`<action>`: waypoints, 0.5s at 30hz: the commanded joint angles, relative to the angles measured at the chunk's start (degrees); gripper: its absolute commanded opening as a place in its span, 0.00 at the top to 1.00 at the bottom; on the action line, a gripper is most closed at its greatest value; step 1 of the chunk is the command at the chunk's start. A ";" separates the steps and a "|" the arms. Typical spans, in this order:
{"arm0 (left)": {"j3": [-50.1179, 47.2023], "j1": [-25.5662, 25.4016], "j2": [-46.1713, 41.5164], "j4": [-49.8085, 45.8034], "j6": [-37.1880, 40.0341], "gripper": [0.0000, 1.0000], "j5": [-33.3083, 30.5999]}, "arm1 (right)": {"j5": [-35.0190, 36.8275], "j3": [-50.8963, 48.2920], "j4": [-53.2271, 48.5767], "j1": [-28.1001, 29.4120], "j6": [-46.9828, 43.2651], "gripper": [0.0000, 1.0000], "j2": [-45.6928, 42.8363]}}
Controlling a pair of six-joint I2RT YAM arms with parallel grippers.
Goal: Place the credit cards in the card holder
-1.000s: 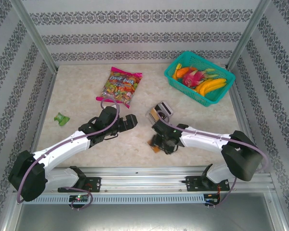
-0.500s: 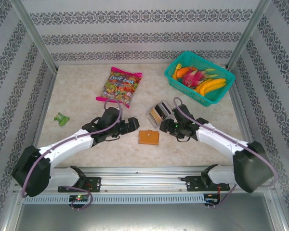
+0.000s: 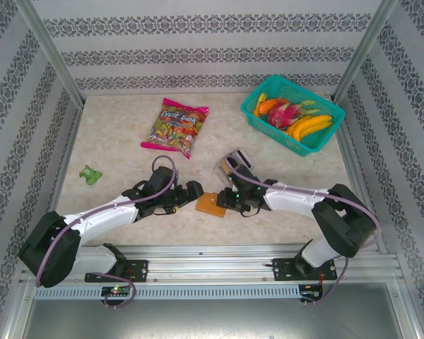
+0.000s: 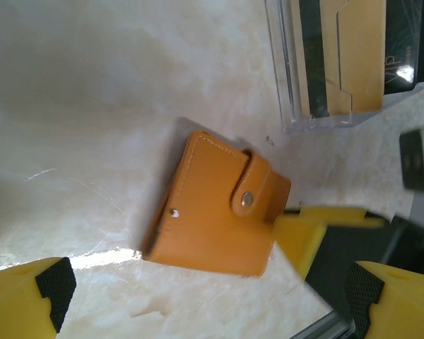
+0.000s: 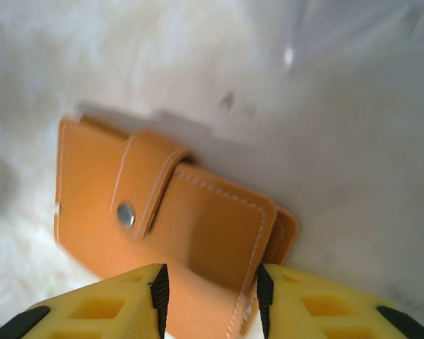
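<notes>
Both arms stretch low over the table toward its middle, their wrists pointing at each other. The card holder lies flat and snapped shut between them, near the clear slotted tray where the credit cards stand. The left gripper hovers beside the holder with its jaws spread wide, holding nothing. The right gripper straddles the holder's opposite edge, jaws half parted. They do not pinch it.
</notes>
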 commanded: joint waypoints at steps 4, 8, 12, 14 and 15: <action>-1.23 0.77 -3.61 -2.33 -3.34 0.06 -5.07 | -7.43 -4.60 9.64 7.56 8.79 0.59 -4.81; -3.55 0.85 -6.02 -2.54 -5.25 0.12 -7.76 | 2.64 1.95 -7.89 4.07 -0.10 0.56 -8.01; -3.65 0.86 -5.74 -0.39 -4.83 0.15 -6.52 | 4.98 7.94 -11.99 -2.24 -11.18 0.55 -4.34; -3.14 0.85 -5.03 -0.03 -4.63 0.15 -6.08 | 0.38 9.10 -8.30 -5.76 -12.26 0.55 -0.26; -2.95 0.85 -4.66 -0.08 -4.43 0.15 -5.81 | -1.21 9.62 -7.34 -6.73 -12.05 0.55 1.20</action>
